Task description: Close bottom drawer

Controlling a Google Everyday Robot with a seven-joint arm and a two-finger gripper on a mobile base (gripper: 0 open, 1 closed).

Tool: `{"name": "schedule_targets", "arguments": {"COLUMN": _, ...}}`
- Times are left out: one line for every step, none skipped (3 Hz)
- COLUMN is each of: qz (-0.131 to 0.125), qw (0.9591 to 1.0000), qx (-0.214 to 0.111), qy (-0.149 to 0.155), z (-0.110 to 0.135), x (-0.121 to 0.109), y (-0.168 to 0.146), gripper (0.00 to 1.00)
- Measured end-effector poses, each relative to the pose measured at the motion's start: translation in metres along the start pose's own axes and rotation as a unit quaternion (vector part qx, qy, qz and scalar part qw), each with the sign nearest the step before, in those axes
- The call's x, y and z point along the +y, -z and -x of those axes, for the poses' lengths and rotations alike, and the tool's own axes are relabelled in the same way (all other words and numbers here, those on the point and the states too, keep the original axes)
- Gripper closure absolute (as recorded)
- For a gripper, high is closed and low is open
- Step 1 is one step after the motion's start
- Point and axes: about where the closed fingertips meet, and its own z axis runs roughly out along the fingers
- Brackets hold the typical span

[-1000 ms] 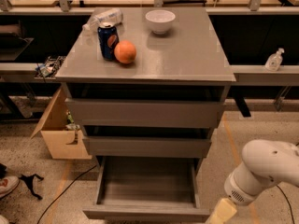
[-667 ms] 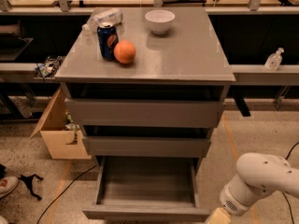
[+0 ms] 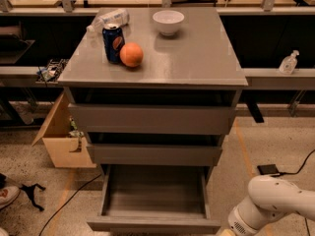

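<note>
The bottom drawer point(image 3: 152, 224) is the lowest and narrowest of three grey drawers in the cabinet point(image 3: 197, 58). It is pulled far out and its shallow grey box is empty. The middle drawer point(image 3: 153, 154) and the top drawer point(image 3: 150, 119) above it stand slightly out. My white arm point(image 3: 275, 205) is low at the bottom right, just right of the drawer's front corner. Only a tan sliver of the gripper point(image 3: 225, 233) shows at the bottom edge, next to the drawer front's right end.
On the cabinet top are an orange point(image 3: 131, 54), a blue soda can point(image 3: 113, 42), a white bowl point(image 3: 168, 21) and a lying plastic bottle point(image 3: 109, 18). A cardboard box point(image 3: 61, 136) stands on the floor at left. A black adapter with a cable point(image 3: 268, 169) lies at right.
My arm has dropped lower toward the bottom edge of the view, so most of the gripper has slid out of the picture. The drawer has not moved.
</note>
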Motion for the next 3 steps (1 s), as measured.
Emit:
{"name": "schedule_targets", "arguments": {"qz": 0.012, "qw": 0.9998, "qx": -0.015, "qy": -0.004, "z": -0.004, "x": 0.000, "y": -0.016, "gripper": 0.00}}
{"name": "schedule_targets", "arguments": {"qz": 0.027, "qw": 0.9988, "qx": -0.038, "qy": -0.014, "z": -0.003, "x": -0.006, "y": -0.047, "gripper": 0.00}}
{"name": "schedule_targets", "arguments": {"qz": 0.054, "qw": 0.9962, "qx": -0.067, "qy": -0.017, "z": 0.005, "x": -0.013, "y": -0.082, "gripper": 0.00}}
